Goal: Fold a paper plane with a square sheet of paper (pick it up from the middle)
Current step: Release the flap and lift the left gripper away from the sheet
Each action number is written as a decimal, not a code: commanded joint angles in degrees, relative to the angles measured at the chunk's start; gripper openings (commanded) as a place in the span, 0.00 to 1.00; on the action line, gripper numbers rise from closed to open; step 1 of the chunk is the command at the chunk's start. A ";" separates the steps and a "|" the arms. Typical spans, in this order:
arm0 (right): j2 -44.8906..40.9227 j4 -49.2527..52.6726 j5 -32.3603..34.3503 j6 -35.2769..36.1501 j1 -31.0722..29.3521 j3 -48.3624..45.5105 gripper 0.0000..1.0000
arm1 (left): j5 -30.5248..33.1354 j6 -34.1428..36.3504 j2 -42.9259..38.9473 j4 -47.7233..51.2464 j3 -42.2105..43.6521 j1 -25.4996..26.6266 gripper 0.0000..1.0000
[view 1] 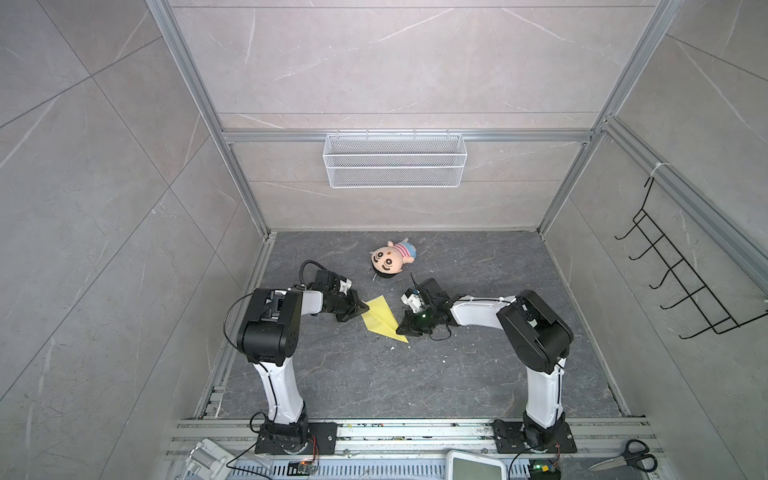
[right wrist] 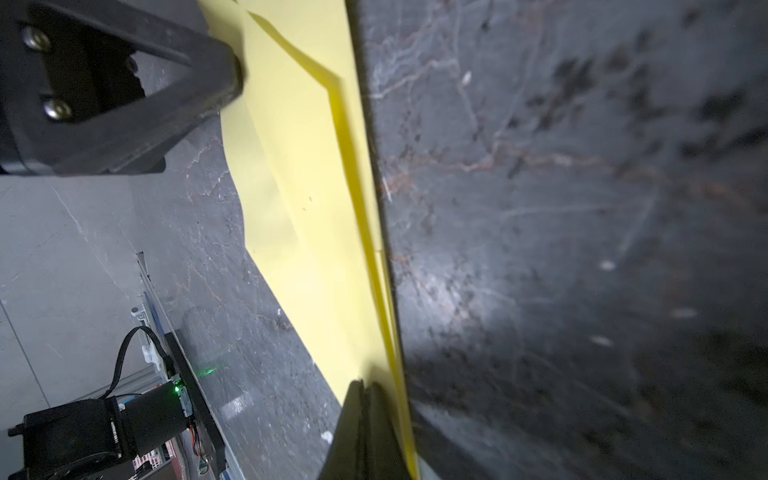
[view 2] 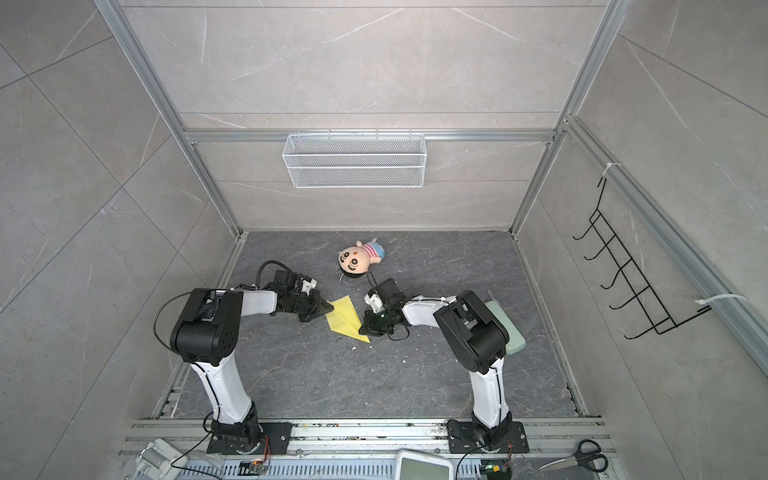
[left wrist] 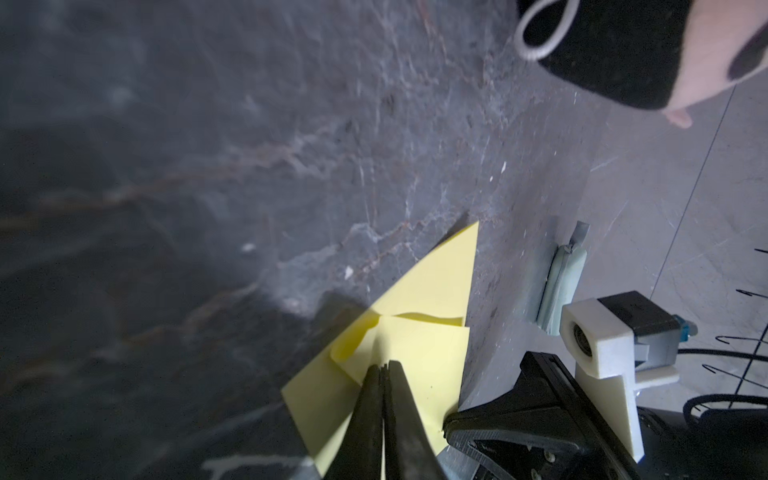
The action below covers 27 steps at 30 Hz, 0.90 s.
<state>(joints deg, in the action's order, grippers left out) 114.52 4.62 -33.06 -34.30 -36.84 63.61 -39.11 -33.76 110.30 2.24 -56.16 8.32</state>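
The left wrist view gives what the top views are too far off to show. The left gripper (left wrist: 385,368) has its black fingers drawn together with only a hairline between them, tips resting on the folded pale-yellow sheet of paper (left wrist: 432,286), where two loose flaps meet. Whether a layer is pinched cannot be told. That view also catches the black hair of the plush doll (left wrist: 615,50).

In both top views the paper (view 1: 380,318) lies mid-table on the dark grey marbled tabletop (view 1: 415,374), a wedge narrowing toward the near right, in front of the doll (view 1: 390,259). A pale green rounded flat pad (view 2: 515,336) shows behind the right elbow in a top view.

The right wrist view runs along the paper's long doubled edge (right wrist: 307,208). The right gripper (right wrist: 365,384) is closed tight, tips at that edge.

The left arm rises from its base, bends at the elbow and reaches rightward, gripper (view 1: 365,308) low at the paper's left corner. The right arm mirrors it, reaching leftward, gripper (view 1: 400,326) tipped down at the right edge.
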 commanded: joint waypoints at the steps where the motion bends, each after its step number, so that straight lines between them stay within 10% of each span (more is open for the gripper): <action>1: 4.40 7.87 8.10 0.68 -0.16 -3.85 0.03 | 10.20 2.52 2.47 6.10 -2.22 -2.14 0.10; 16: 2.79 5.87 7.28 1.01 -0.17 -3.71 0.05 | 13.31 0.66 -13.68 10.26 -1.16 -2.79 0.21; 27: 2.07 6.43 7.47 2.88 -0.16 -2.87 0.06 | 17.01 -3.97 -22.05 2.21 6.68 12.90 0.53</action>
<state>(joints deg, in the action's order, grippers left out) 114.10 3.84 -32.75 -33.39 -36.86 63.22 -23.73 -35.94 88.33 8.21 -50.48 17.87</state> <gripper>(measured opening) 0.059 0.518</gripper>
